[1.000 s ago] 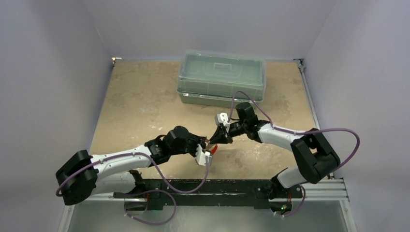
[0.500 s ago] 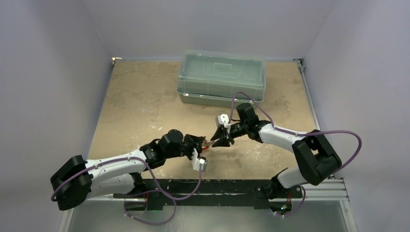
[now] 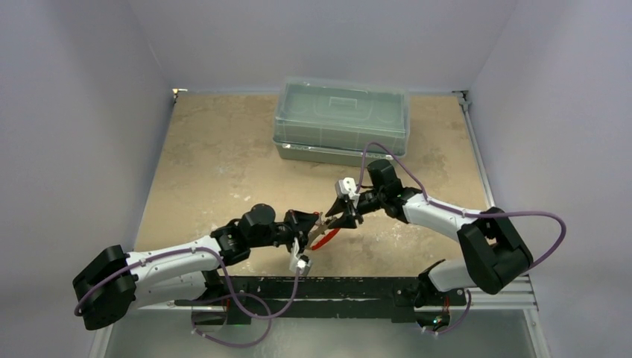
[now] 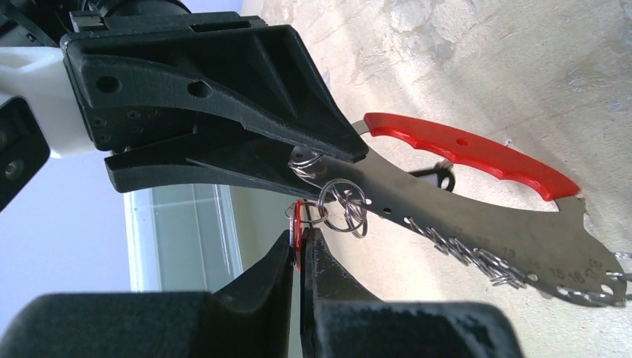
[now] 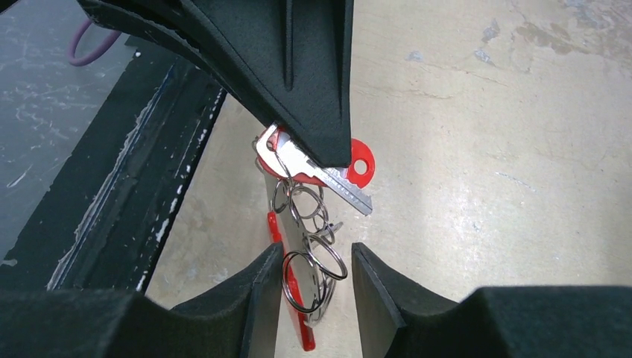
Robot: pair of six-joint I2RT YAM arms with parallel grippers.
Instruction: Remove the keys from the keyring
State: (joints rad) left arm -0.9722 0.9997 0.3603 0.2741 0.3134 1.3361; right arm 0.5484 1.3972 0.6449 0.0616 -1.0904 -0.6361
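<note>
Left claw (image 4: 300,246) pinches a red-headed key (image 4: 298,224); right claw (image 5: 313,276), parted, straddles the keyring (image 4: 477,201) loops; stiff, slippery metal, best gripped by flat faces

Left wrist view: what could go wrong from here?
1. The left tool pinches the red-headed key only at its tips. A pull could slip it out.
2. Several linked rings sit between the right tool fingers. They may tangle rather than release.
3. The keyring hangs from those rings. It could swing or drop.
</note>
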